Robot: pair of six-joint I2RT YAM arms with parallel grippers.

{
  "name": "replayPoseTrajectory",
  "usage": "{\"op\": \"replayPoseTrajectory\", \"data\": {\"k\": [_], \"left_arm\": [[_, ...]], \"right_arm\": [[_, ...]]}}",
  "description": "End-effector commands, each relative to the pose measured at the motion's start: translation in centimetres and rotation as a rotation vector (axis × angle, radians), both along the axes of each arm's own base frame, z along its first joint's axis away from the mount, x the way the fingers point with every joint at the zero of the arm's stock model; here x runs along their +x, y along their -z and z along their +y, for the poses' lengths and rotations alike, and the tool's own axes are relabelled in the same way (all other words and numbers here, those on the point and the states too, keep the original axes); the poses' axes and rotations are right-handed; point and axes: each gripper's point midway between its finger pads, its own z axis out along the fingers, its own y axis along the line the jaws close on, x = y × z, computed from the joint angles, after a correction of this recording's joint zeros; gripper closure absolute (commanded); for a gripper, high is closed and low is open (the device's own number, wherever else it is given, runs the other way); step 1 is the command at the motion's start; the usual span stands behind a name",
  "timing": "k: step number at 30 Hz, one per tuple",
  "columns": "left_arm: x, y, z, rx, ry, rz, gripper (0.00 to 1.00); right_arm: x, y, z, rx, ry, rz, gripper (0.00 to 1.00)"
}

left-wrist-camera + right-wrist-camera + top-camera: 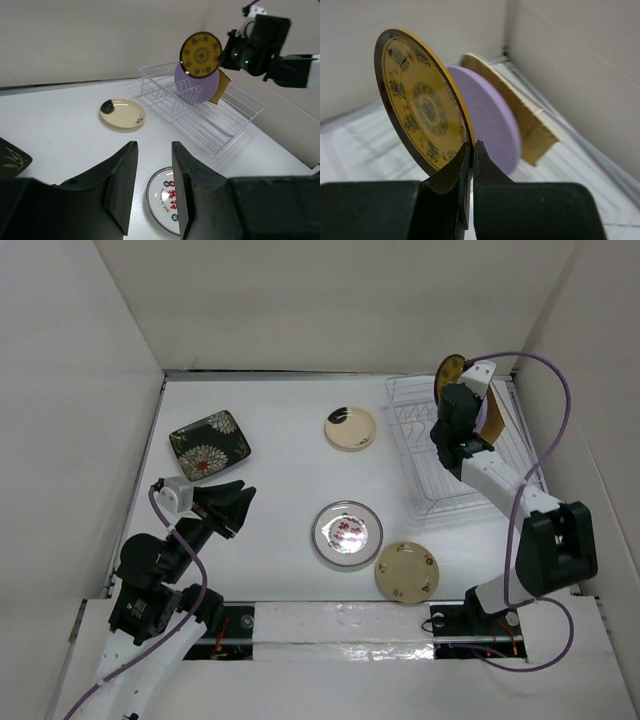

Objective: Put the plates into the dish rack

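Observation:
My right gripper (472, 145) is shut on the lower rim of a yellow round plate with a dark edge (420, 100), holding it upright above the white wire dish rack (440, 490). Just behind it a lilac round plate (492, 120) and a yellow ribbed square plate (522, 117) stand in the rack. My left gripper (152, 145) is open and empty, above the table near the white-rimmed red-patterned plate (346, 533). On the table lie a black square floral plate (209, 443), a cream plate with a dark mark (350, 427) and a tan round plate (405, 571).
White walls enclose the table on the left, back and right. The rack stands at the back right against the right wall. The arms' bases sit at the near edge.

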Motion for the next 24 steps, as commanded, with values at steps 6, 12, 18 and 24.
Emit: {"op": "replayPoseTrajectory", "data": {"k": [6,12,18,24], "left_arm": [[-1.7,-3.2,0.1,-0.031,0.031,-0.107,0.70],[-1.7,-3.2,0.2,-0.033,0.028,-0.108,0.70],[-1.4,-3.0,0.1,-0.028,0.024,-0.096,0.70],[-1.2,-2.9,0.1,-0.026,0.019,-0.090,0.70]], "right_arm": [[1.3,-1.7,-5.2,-0.326,0.247,0.097,1.00],[2.2,1.1,-4.7,-0.336,0.210,0.157,1.00],[2.7,5.1,-2.9,-0.282,0.147,0.191,1.00],[3.0,7.7,-2.1,-0.270,0.116,0.229,1.00]]}}
